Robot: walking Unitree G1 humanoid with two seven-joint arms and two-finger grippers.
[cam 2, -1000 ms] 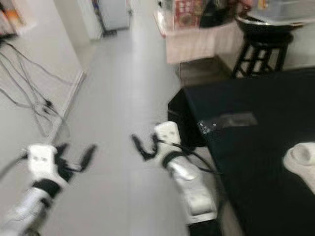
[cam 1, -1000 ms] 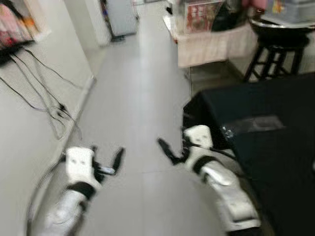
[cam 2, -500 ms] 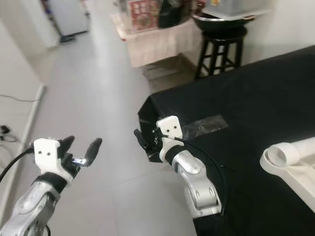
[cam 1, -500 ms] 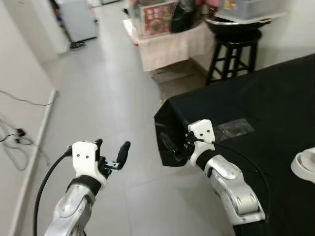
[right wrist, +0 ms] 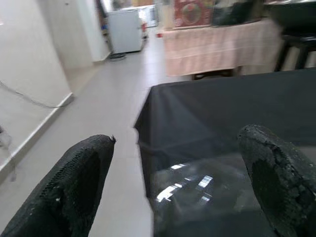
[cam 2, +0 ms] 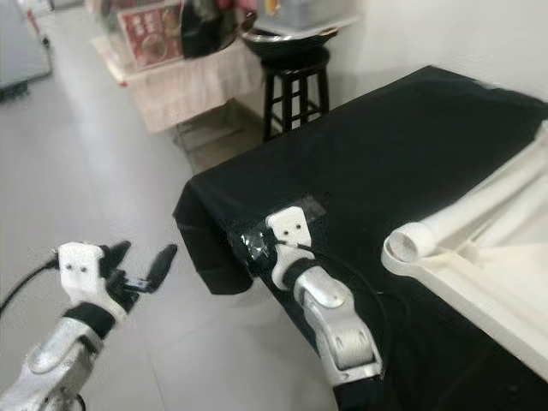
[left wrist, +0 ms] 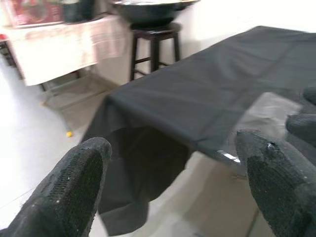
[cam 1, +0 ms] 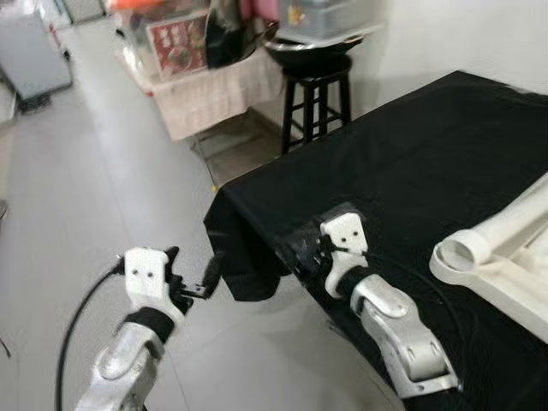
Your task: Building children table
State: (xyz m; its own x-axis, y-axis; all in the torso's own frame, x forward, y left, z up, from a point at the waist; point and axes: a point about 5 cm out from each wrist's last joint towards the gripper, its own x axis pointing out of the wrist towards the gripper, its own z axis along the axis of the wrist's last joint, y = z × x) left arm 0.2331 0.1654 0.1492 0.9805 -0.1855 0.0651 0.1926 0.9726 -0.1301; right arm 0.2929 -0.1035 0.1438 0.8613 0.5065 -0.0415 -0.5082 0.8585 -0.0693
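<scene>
The left gripper (cam 1: 190, 276) hangs over the grey floor (cam 1: 77, 197), off the near corner of the table (cam 1: 411, 163), its two black fingers (left wrist: 74, 182) spread wide and holding nothing. A black cable (cam 1: 73, 325) loops down from that wrist. From the left wrist view, the table's draped corner lies straight ahead between the fingers.

The table is covered by a black cloth (cam 2: 360, 145) that hangs down at the near corner (the fold droops toward the floor). Just inside that corner a strip of clear shiny tape (right wrist: 182, 185) lies flat on the cloth. The right gripper (cam 1: 295, 253) sits above this tape at the table's near edge, its fingers (right wrist: 74, 187) parted with the tape showing between them, gripping nothing.

Beyond the table, on the far side from the robot, stands a black stool (cam 1: 317, 94) carrying a dark wok (cam 1: 308, 51), with a low cloth-covered stand (cam 1: 214, 90) beside it.

On the table's right part, well apart from the right gripper, lies the white children's table part (cam 2: 479, 248): a flat pale panel with a hollow tube leg (cam 2: 411, 244) whose open end faces the robot.
</scene>
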